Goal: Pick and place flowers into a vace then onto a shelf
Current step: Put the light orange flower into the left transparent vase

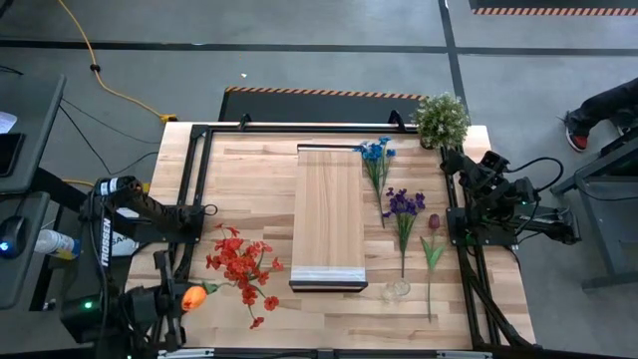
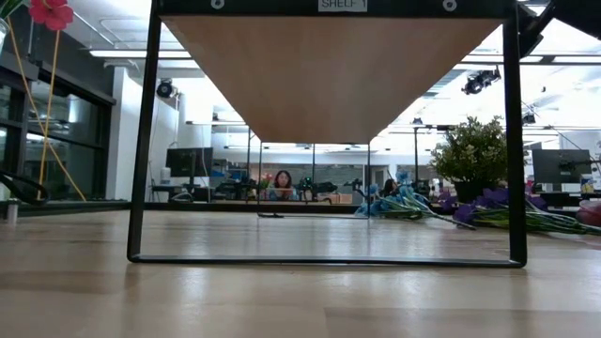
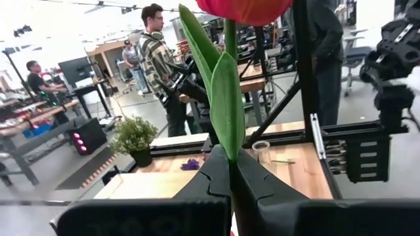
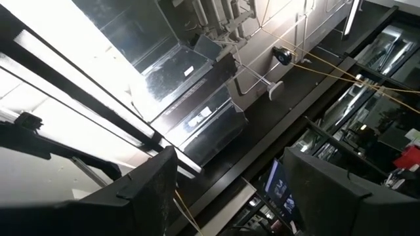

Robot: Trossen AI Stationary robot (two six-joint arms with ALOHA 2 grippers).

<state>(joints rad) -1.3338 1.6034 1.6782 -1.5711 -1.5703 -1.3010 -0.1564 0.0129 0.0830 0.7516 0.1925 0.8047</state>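
Gripping the stem of an orange-red tulip (image 1: 193,296) at the table's front-left corner, left gripper (image 1: 177,299) clamped tight on it; seen in the left wrist view with the flower head (image 3: 244,9) above the closed fingers (image 3: 216,172) and green leaves between.

Standing just beside that, a bunch of red flowers (image 1: 242,264) upright, well above the slatted wooden tabletop (image 1: 259,170).

Standing in the middle, the raised light-wood shelf (image 1: 328,214) on its black frame, pale strip at the near end.

Lying right of the shelf, a blue flower (image 1: 375,152), a purple flower (image 1: 404,204) and a dark-red one with a green leaf stem (image 1: 433,239), all flat on the wood; near their stem ends, a small clear glass vase (image 1: 396,290), holding no flower.

Standing at the far-right corner, a bushy potted plant (image 1: 441,120).

Parked at the right edge, right gripper (image 1: 457,165), fingers (image 4: 141,190) spread apart and holding nothing.
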